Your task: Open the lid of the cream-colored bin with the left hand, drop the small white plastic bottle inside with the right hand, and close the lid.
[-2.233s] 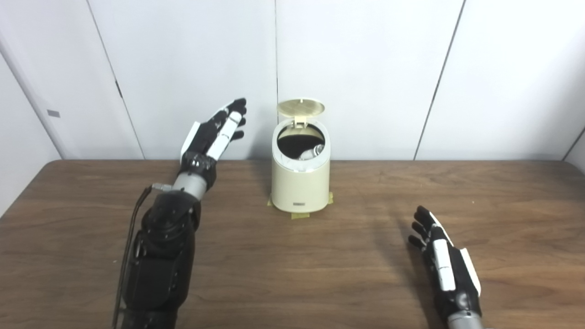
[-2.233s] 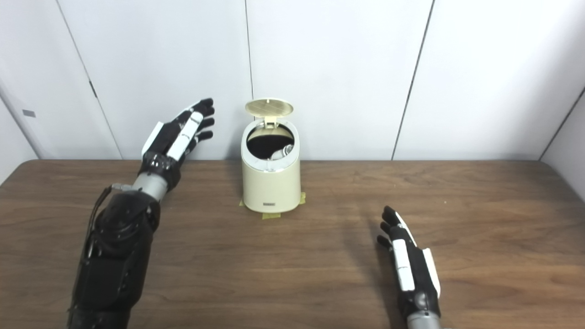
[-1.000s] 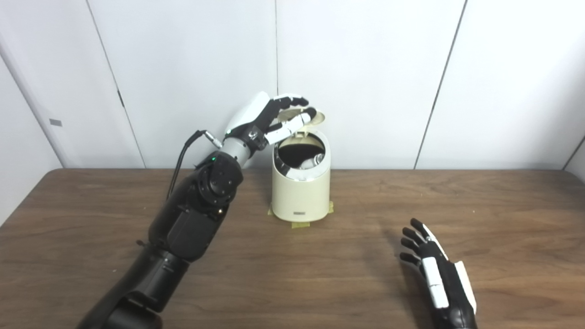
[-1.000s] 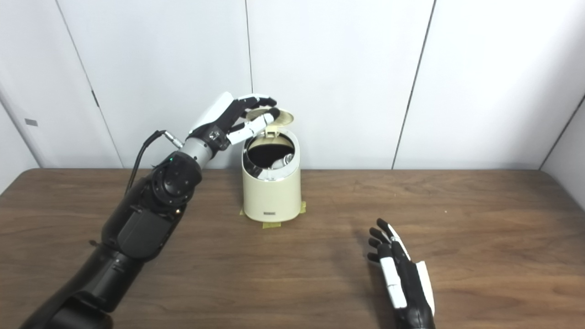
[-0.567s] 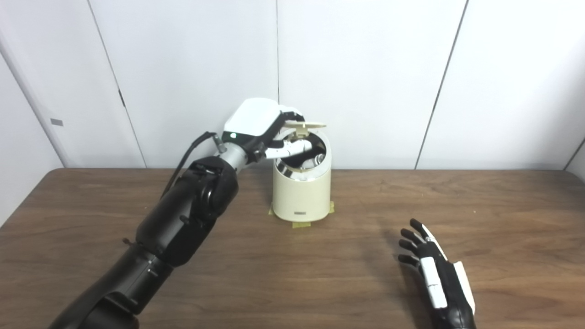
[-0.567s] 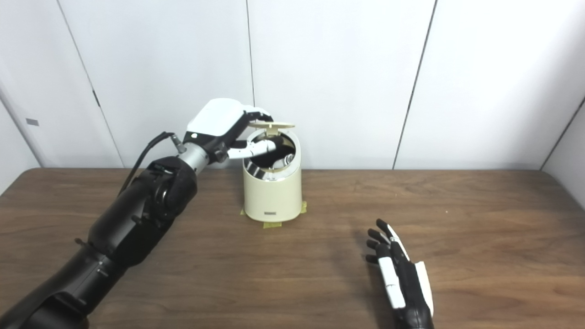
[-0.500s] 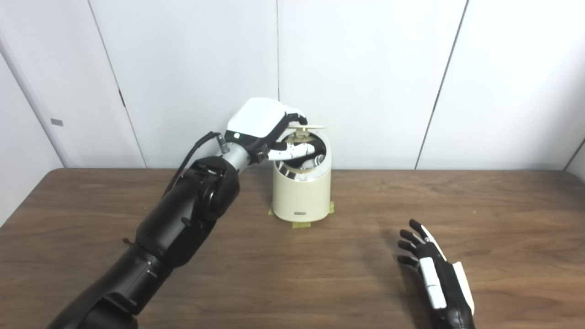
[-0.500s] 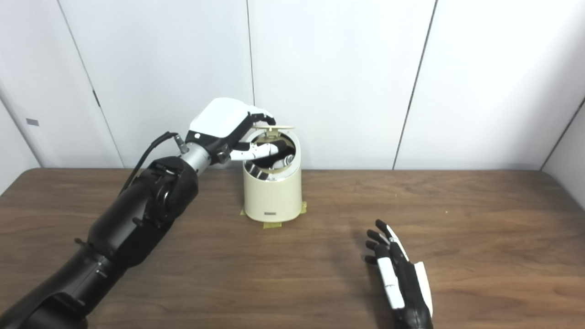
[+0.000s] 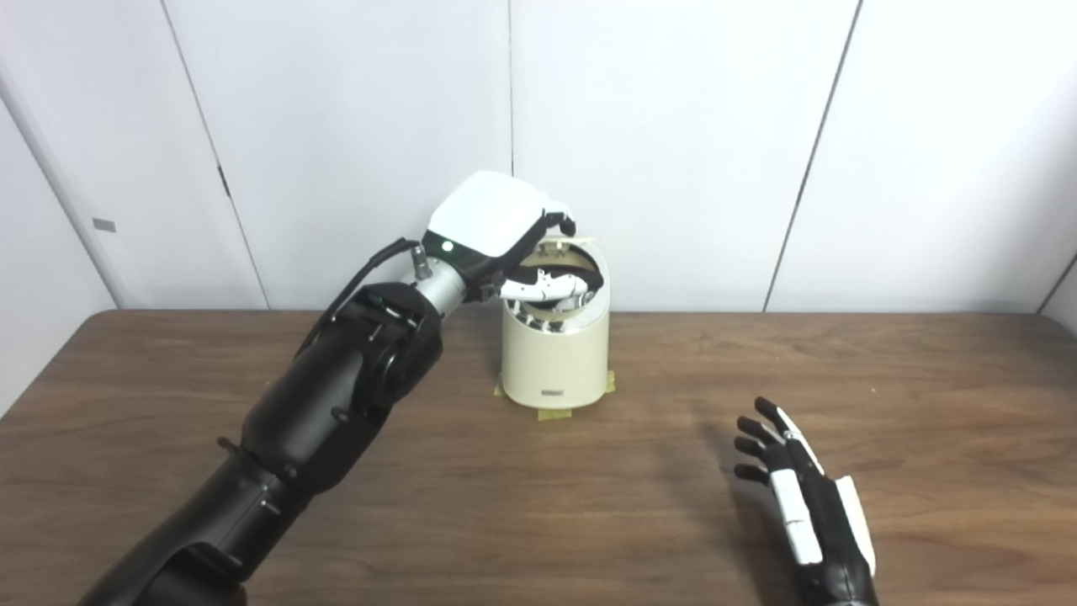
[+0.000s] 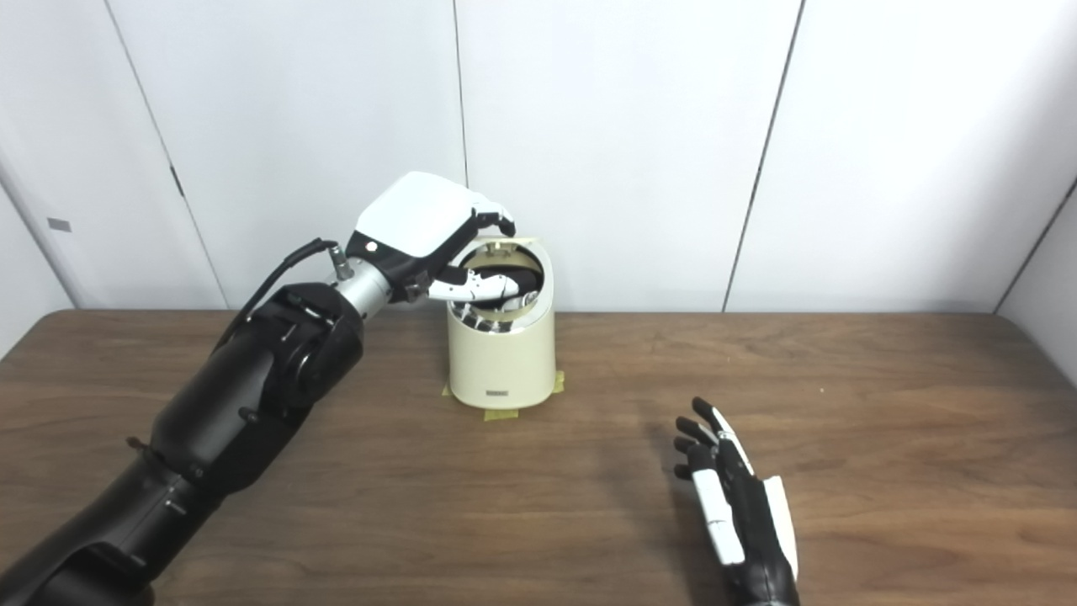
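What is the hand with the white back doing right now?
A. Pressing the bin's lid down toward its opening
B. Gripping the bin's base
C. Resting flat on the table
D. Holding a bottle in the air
A: the left hand is curled over the lid, which is tipped low over the cream bin, not yet fully shut.
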You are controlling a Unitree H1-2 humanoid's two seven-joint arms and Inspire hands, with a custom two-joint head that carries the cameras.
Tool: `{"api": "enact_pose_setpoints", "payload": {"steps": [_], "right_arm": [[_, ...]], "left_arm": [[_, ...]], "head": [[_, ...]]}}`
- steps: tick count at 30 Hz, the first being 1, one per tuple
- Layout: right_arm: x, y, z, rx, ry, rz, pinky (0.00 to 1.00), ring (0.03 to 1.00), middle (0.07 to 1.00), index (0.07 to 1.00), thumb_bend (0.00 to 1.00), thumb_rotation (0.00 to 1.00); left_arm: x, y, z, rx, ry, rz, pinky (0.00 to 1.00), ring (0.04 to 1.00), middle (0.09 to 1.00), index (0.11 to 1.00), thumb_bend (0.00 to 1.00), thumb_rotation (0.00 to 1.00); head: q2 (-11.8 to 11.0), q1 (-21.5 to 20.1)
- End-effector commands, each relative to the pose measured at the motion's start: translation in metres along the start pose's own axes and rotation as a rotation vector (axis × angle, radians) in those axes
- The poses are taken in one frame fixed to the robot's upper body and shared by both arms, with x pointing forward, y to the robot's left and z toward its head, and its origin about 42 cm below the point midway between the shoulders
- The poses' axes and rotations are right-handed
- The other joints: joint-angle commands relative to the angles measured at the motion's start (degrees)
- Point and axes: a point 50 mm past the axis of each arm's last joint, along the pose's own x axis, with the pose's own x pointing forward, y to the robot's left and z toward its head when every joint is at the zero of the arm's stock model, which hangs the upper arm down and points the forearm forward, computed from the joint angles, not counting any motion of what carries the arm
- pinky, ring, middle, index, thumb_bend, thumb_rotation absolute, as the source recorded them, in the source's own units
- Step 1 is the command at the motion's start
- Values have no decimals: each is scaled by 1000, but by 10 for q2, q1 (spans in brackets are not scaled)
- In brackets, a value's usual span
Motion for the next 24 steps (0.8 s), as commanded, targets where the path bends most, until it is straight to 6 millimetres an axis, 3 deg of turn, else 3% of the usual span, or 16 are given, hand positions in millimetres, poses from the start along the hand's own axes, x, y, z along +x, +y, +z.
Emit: {"api": "enact_pose_setpoints", "payload": {"steps": [1, 9, 16, 24], "right_arm": [[4, 0, 15, 41, -53, -10, 709, 805, 836, 894, 529, 1000], [4, 0, 20, 45, -49, -24, 694, 782, 821, 884, 507, 1000], [5, -4, 18, 31, -53, -25, 700, 783, 825, 891, 489, 1000], [7, -11, 17, 34, -57, -25, 711, 787, 829, 897, 487, 1000]], "left_arm": [[2, 26, -3, 43, -6, 63, 804, 824, 790, 757, 606, 975], [-1, 10, -1, 25, 0, -24, 862, 862, 834, 812, 605, 973], [-4, -4, -3, 2, 11, -72, 855, 872, 849, 831, 598, 961], [-12, -17, -6, -23, 27, -175, 920, 947, 929, 905, 606, 981]], "head": [[1, 0], [6, -5], [11, -7], [15, -2]]}}
